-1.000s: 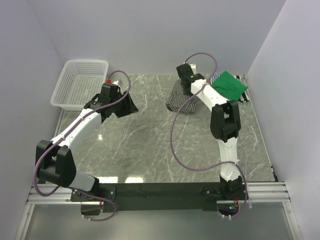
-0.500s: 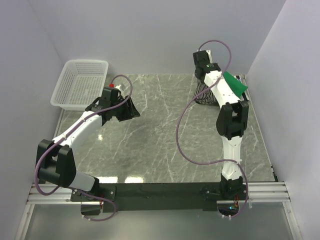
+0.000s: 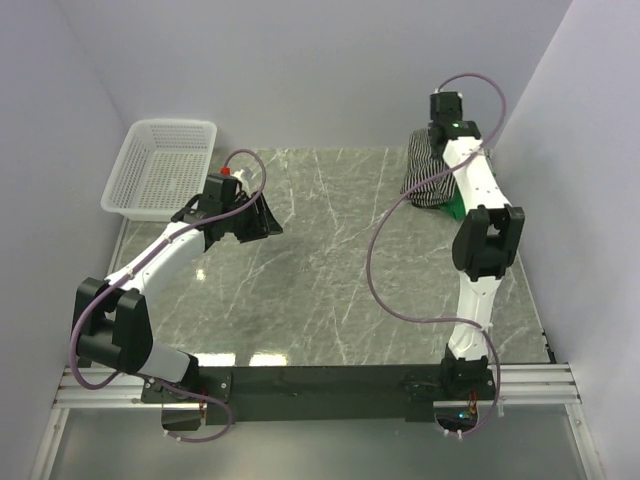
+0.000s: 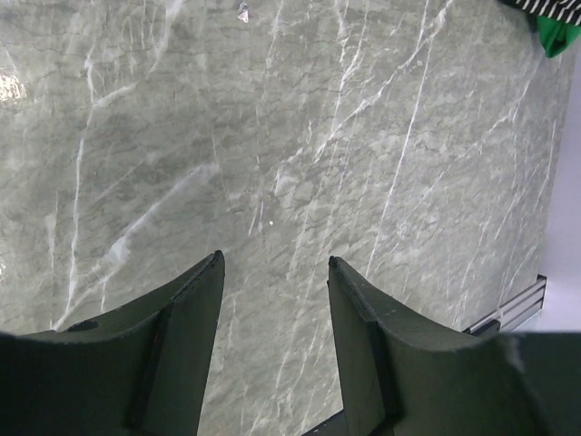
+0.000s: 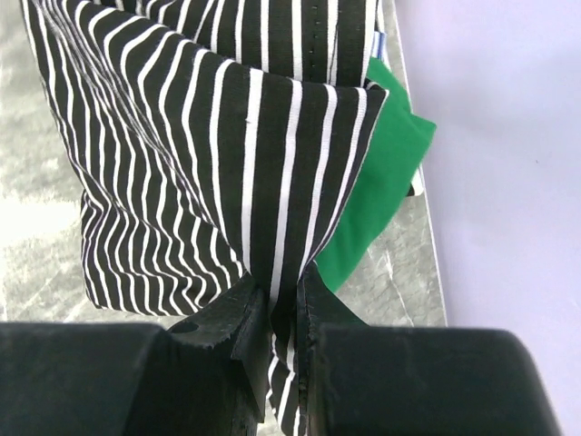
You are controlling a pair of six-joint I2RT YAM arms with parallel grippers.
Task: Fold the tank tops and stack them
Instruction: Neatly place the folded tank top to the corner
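My right gripper is shut on a fold of the black-and-white striped tank top, which hangs from its jaws. In the top view that gripper is raised at the far right corner, and the striped top drapes down onto the table. The bright green tank top lies under and behind it, with only its edge showing from above. My left gripper hovers over the left half of the table, open, with nothing between its fingers. In its view both tops sit at the far corner.
A white mesh basket stands at the back left corner. The right wall runs close beside the tops and the right arm. The table is grey marble.
My right arm has carried the striped top from the back middle of the table to the far right, over the green top. The left arm has barely moved.
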